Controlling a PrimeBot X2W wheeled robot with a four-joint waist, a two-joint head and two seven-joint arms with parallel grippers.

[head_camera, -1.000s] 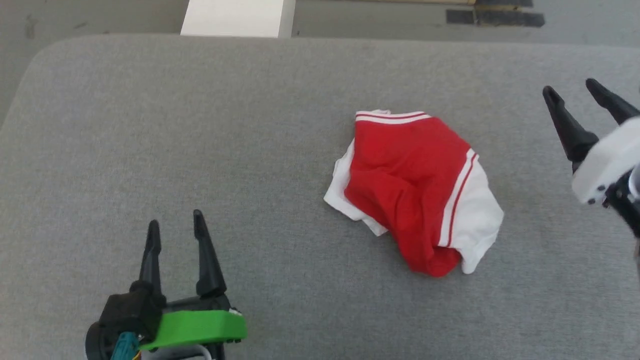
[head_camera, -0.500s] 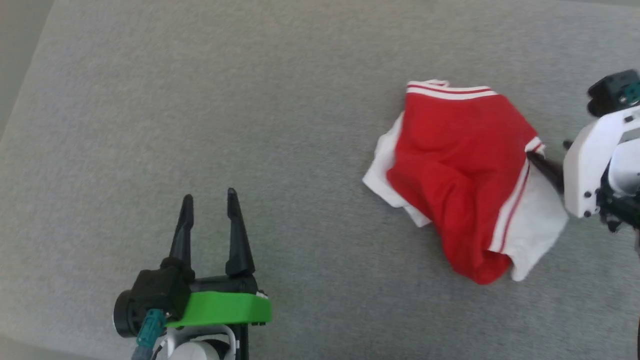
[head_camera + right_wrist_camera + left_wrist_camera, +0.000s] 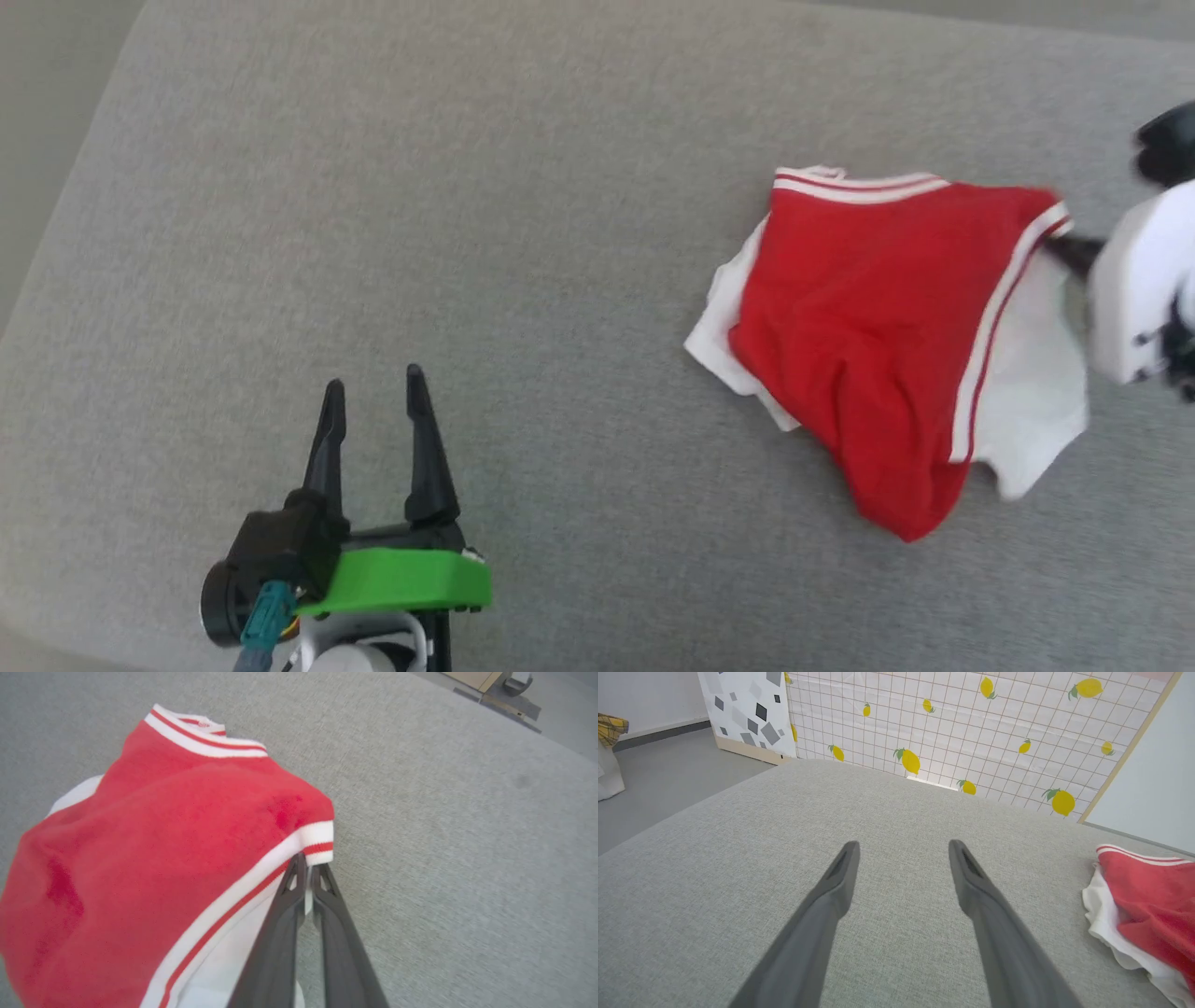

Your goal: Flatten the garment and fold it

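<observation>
The left hand [image 3: 373, 376] is hovering spread and empty over the near part of the grey fabric-covered bench [image 3: 560, 187], well apart from the garment. Farther out, to the right, the red jersey T-shirt [image 3: 859, 327] is lying crumpled on the bench, with white sleeve fabric bunching under the red body. At its far right corner, the right hand [image 3: 308, 863] is pinching the white-and-red striped trim [image 3: 317, 840] between pressed-together fingers.

Risk: the pinch is catching only the trim's edge, so a pull is likely to slip the fabric free. With the left hand anchoring nothing, a pull is also likely to drag the whole bundle instead of spreading it.

How many layers are being pinched cannot be told. The folds are hiding which side is facing up. In the head view, the frame edge is cutting off the blurred right hand.
</observation>
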